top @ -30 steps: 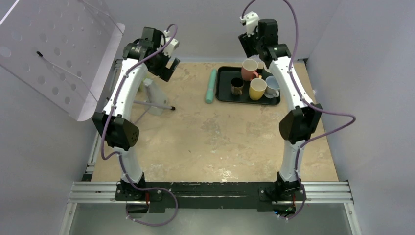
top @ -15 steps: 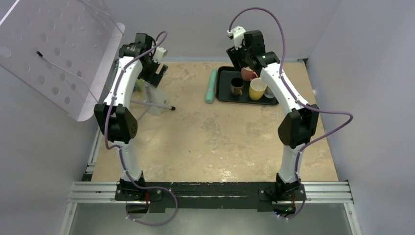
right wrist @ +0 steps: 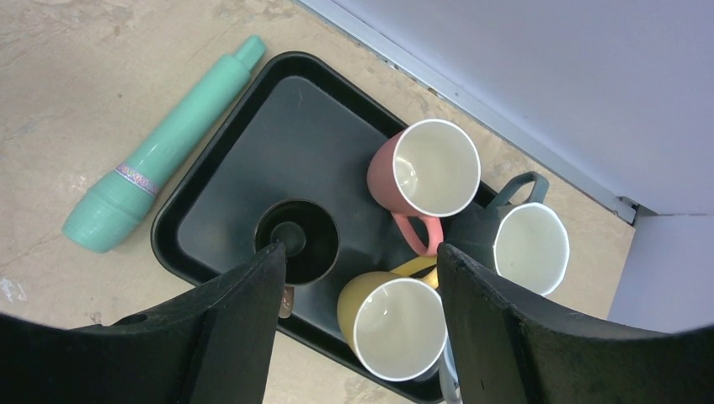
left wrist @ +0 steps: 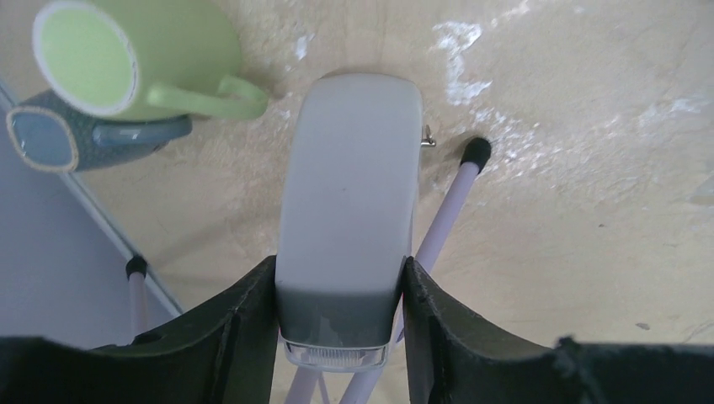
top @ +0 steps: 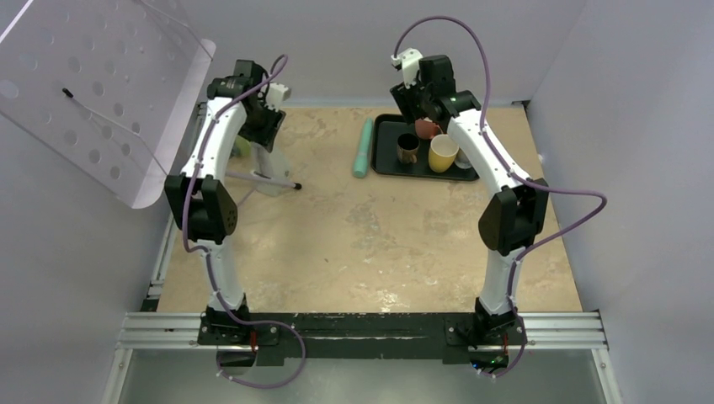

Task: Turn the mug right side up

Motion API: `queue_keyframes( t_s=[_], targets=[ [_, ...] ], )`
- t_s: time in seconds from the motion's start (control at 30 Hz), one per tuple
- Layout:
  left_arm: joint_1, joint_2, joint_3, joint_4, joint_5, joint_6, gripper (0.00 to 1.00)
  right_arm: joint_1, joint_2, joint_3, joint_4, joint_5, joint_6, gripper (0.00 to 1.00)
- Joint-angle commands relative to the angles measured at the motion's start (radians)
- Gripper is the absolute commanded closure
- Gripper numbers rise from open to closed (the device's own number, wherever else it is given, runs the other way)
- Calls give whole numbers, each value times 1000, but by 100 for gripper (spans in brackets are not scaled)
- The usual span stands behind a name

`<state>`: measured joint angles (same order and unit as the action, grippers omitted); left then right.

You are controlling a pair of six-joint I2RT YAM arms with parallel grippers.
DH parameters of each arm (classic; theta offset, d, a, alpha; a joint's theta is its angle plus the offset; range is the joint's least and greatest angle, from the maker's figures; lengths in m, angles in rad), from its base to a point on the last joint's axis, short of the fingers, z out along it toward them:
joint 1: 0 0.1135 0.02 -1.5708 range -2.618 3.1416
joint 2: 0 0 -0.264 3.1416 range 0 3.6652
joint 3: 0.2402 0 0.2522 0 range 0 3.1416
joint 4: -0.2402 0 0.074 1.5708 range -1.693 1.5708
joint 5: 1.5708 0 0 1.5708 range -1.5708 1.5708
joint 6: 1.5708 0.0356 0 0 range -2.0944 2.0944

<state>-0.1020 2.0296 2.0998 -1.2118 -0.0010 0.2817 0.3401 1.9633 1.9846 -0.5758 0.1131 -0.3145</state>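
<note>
The green mug (left wrist: 135, 59) stands bottom up on the table (left wrist: 589, 210), ahead and left of the left gripper (left wrist: 338, 269) — its fingers (left wrist: 244, 337) flank a white stand (left wrist: 349, 194), grip impossible to tell — while the right gripper (right wrist: 360, 252) hangs open above the tray (right wrist: 227, 160).

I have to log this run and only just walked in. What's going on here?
Two robot arms are reaching to the far side of a table. The left gripper straddles a grey stand, a finger at each side; whether it is actually gripping is unclear. Beside the stand, a green mug and a blue-grey mug sit base-up, untouched. The right gripper hangs open above a black tray, where a pink mug and a yellow mug sit mouth-up.
</note>
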Motion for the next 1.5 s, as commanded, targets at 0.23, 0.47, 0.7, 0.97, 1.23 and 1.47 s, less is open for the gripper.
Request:
queue_keyframes(
  t_s=[0.23, 0.47, 0.7, 0.97, 1.23, 1.47],
  targets=[
    [-61, 222, 229, 348, 284, -133, 100, 3, -66, -22, -22, 37, 8, 32],
    [-107, 347, 299, 517, 333, -182, 100, 3, -94, -28, -50, 54, 6, 32],
    [-120, 387, 347, 617, 420, -235, 64, 17, -106, 10, -90, 64, 12, 32],
    [-119, 253, 331, 593, 267, -185, 0, 26, -159, -47, -68, 37, 29, 32],
    [-105, -33, 92, 514, -57, -250, 0, 46, -250, -153, 30, 28, 132, 33],
    [-57, -31, -82, 393, -217, -493, 9, 67, -365, -336, 188, -7, 214, 34]
  ],
)
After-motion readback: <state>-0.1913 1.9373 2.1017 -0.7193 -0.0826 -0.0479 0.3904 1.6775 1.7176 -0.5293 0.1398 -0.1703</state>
